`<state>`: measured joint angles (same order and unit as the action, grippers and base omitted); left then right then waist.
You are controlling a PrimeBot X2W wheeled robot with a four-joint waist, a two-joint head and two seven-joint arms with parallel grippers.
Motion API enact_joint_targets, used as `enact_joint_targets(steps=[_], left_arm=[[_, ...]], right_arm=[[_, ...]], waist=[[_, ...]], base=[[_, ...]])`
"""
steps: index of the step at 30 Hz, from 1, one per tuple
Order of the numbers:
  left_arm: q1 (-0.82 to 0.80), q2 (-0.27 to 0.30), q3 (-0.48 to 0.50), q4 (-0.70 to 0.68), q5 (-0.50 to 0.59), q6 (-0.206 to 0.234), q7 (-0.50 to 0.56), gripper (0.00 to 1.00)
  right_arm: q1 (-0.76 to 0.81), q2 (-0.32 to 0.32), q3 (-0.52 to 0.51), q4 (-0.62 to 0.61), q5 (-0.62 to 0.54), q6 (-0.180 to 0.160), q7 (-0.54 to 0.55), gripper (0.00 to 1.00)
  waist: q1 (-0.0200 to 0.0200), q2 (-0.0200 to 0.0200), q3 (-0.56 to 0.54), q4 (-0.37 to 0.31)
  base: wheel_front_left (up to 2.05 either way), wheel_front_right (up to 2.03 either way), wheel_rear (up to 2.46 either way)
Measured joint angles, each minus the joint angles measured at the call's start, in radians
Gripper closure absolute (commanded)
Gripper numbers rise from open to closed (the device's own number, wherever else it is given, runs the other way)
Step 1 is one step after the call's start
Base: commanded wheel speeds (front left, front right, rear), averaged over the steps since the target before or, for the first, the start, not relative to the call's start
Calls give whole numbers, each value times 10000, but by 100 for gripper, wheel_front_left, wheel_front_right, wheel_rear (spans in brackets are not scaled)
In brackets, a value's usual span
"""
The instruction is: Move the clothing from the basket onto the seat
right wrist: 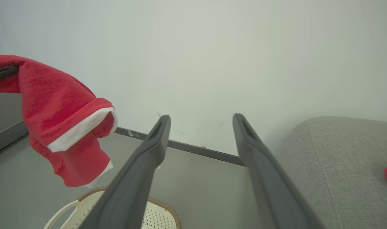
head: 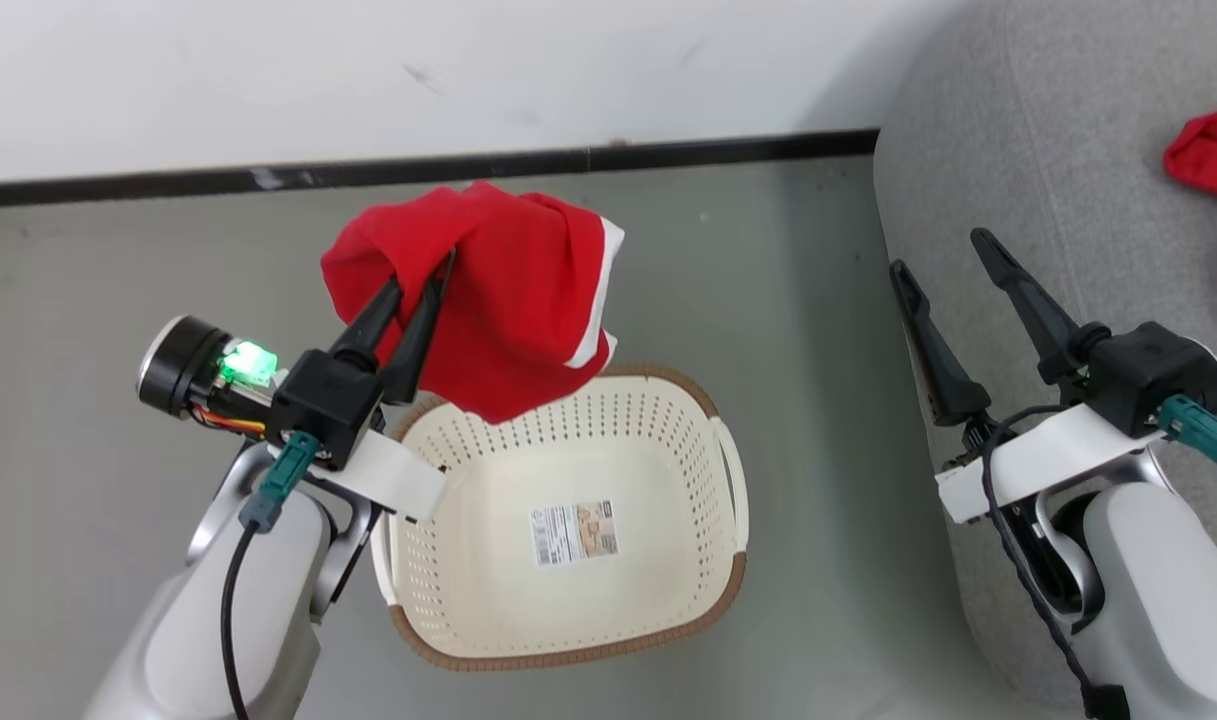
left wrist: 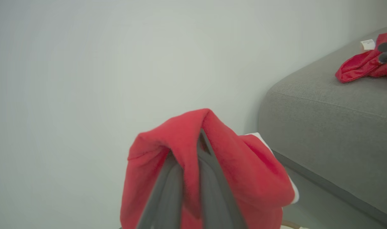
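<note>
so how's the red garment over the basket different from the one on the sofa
The hanging garment is up in the air, pinched in the jaws of the left gripper above the basket; the sofa garment lies on the sofa. The hanging garment drapes downward showing white trim; the sofa garment sits crumpled, a small white label at its edge. Both are bright red soft fabric.

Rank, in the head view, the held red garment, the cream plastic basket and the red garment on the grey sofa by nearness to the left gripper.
1. Held red fabric garment: clamped in the left gripper.
2. Cream perforated plastic basket: just right of it.
3. Red garment on the grey fabric sofa: far right edge.
</note>
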<state>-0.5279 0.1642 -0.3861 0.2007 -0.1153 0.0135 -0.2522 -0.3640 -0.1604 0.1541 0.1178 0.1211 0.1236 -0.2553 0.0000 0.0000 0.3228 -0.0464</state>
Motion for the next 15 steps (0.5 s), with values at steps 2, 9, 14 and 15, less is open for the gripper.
enact_joint_targets(steps=[2,9,14,15], left_arm=[[147,12,-44,-115,-25,-15,0,100],[689,50,-249,-380,-86,-261,0,100],[984,48,-477,-543,-151,-349,0,100],[1051,42,-518,-585,-153,-355,0,100]], right_arm=[[91,-92,125,40,0,0,0,0],[375,-311,991,282,2,0,0,0],[375,-443,1724,518,8,0,0,0],[374,-470,1854,566,8,0,0,0]], waist=[[0,0,-265,53],[0,0,-1138,228],[0,0,-1702,349],[0,0,-1810,373]], base=[[0,0,0],[0,0,0],[0,0,0],[0,0,0]])
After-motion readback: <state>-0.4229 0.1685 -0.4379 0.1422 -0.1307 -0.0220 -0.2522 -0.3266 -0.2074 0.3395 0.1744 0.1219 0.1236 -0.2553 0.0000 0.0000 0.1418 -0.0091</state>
